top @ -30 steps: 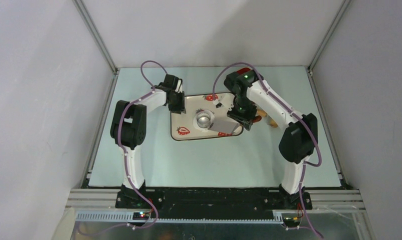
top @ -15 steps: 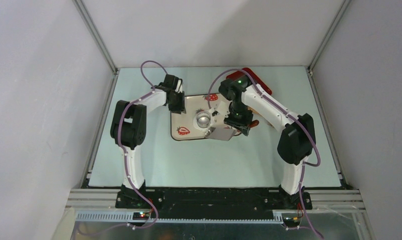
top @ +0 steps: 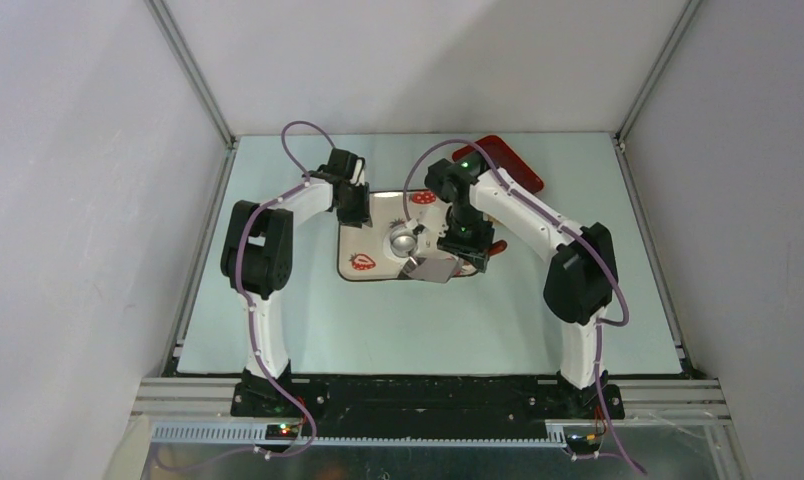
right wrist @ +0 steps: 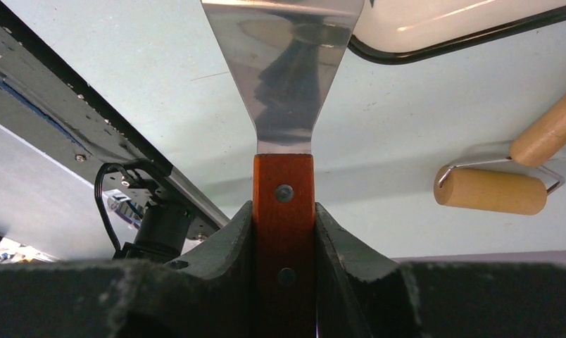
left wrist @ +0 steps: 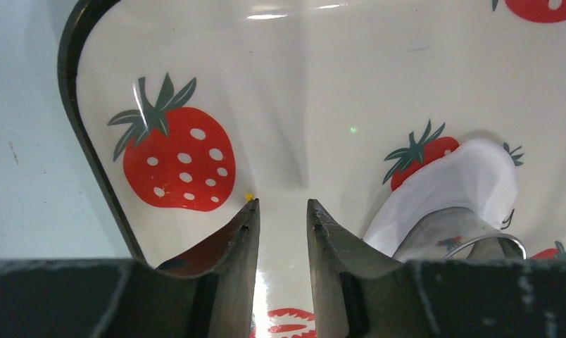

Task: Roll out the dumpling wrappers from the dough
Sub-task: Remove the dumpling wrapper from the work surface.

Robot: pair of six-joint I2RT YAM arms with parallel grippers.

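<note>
The right jaws clamped a scraper (right wrist: 284, 77) by its wooden handle, blade beside the tray (right wrist: 442, 24); the left jaws stood narrowly apart, empty, over it.

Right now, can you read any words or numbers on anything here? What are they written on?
None: no word, number or brand can be read anywhere.
Tray: strawberry pictures and a bit of dark lettering, mostly covered.
Scraper: plain metal blade and wooden handle, no mark.
Rolling pin: plain wood, no label.
</note>
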